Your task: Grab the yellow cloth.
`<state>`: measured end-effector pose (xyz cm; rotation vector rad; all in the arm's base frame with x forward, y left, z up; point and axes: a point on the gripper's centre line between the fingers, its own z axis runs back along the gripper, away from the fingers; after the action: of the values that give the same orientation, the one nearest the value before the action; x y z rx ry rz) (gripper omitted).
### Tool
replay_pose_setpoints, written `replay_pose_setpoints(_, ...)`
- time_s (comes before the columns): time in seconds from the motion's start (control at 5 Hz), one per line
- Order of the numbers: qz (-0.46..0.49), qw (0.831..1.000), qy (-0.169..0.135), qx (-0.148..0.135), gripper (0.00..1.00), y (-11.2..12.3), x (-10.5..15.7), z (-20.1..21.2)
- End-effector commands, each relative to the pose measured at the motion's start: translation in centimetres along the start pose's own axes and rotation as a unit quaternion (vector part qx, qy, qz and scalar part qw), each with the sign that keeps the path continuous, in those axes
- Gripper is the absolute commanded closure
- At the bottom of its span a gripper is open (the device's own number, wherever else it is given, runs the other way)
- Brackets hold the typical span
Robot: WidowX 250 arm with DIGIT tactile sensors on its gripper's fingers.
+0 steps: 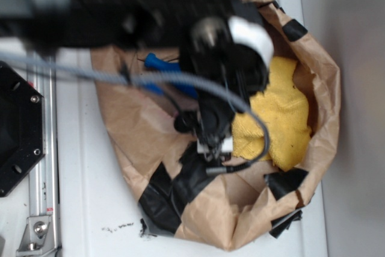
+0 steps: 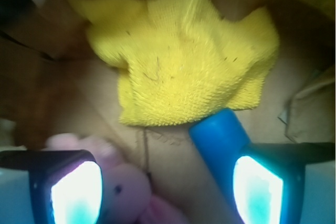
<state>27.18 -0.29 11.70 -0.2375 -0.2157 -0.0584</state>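
Approach step, by my reading: the gripper (image 2: 168,182), fingers (image 2: 76,187) spread and empty, hangs short of the yellow cloth (image 2: 181,61); next, move farther forward and descend.

Yellow cloth (image 1: 289,112): in the exterior view its left part sits behind the black arm (image 1: 210,76); only the right portion shows.
Gripper (image 2: 168,182): cut by the wrist view's bottom edge, pads glaring white, so their surfaces can't be read.
Pink plush bunny (image 2: 126,187): partly behind the left pad, ears running off the frame.
Blue object (image 2: 220,135): lower end hidden by the right pad; what it is, can't tell.
Jaws, exterior view: buried under the arm and grey cable (image 1: 180,81).
Paper bag (image 1: 325,82): blurred in the wrist view.
Table (image 1: 84,197): dark specks there, too small to tell.
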Motion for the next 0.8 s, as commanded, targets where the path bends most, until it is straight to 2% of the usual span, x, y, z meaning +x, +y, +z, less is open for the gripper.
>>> replay_pose_setpoints(0.0, -0.017, 0.999, -0.038, 0.019, 0.00, -0.7, 2.5, 2.4)
replay_pose_setpoints(0.2, -0.050, 0.998, -0.028, 0.031, 0.00, -1.2, 3.1, -1.1)
replay_pose_setpoints(0.4, -0.077, 0.997, -0.016, 0.016, 0.00, -1.8, 3.3, -6.2)
replay_pose_setpoints(0.6, -0.095, 0.994, -0.009, 0.053, 0.81, -2.5, 3.1, -8.7)
